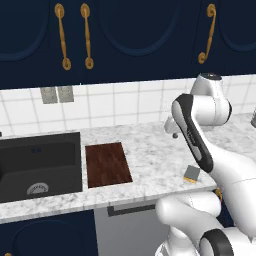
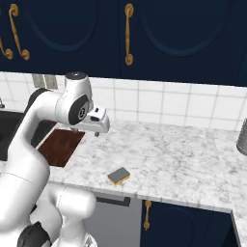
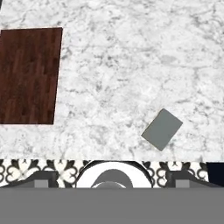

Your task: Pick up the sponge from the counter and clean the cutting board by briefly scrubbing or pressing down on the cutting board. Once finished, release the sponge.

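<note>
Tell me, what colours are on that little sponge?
Grey-green top over a yellow layer; the sponge shows both best in the right base view.

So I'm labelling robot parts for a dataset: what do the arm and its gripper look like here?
The arm is glossy white with rounded, bulbous links and dark grey-black joint bands and caps. No cables show. The gripper sits on a white hand and looks small and dark; its fingers are too small to describe.

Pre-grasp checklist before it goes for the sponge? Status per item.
1. Sponge lies flat on the counter, near its front edge: ok.
2. Nothing touching or crowding the sponge: ok.
3. Cutting board bare, beside the sink: ok.
4. Claw raised above the counter, holding nothing: ok.
5. Claw open or shut: cannot tell.
6. Claw lined up over the sponge: not ok, the sponge sits off-centre in the hand view.
</note>
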You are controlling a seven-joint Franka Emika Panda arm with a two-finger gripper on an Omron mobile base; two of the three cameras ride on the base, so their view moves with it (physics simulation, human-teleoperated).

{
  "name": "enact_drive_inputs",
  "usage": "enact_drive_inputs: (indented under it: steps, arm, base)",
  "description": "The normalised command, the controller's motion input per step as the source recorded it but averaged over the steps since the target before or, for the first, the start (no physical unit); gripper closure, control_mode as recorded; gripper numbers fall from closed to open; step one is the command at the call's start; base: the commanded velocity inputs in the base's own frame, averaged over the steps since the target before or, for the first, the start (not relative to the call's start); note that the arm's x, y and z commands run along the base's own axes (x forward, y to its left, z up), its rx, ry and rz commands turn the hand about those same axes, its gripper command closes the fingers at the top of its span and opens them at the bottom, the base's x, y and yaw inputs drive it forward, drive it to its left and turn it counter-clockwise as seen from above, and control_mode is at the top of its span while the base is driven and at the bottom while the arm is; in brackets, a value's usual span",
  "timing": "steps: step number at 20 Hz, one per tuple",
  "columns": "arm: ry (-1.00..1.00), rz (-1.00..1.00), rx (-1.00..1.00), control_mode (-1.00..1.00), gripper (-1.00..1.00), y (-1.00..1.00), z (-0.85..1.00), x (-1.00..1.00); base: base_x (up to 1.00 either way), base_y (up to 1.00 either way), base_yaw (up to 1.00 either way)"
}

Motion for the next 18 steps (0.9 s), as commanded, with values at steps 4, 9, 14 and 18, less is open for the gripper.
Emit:
enact_drive_inputs:
  steps: [4,9,14,18]
  arm:
    - [0.01,-0.06,0.01,-1.00,-1.00,-0.70,-0.93,-0.25]
    - [0.13,-0.05,0.11,-1.00,-1.00,-0.95,-0.56,0.15]
    - [0.20,-0.19,0.00,-1.00,-1.00,-0.14,-0.77,0.10]
    - [0.24,-0.23,0.00,-1.00,-1.00,-0.15,-0.53,0.28]
  base:
    - [0.00,0.00,0.00]
    - [0.00,0.00,0.00]
    - [0.00,0.00,0.00]
    - [0.00,0.00,0.00]
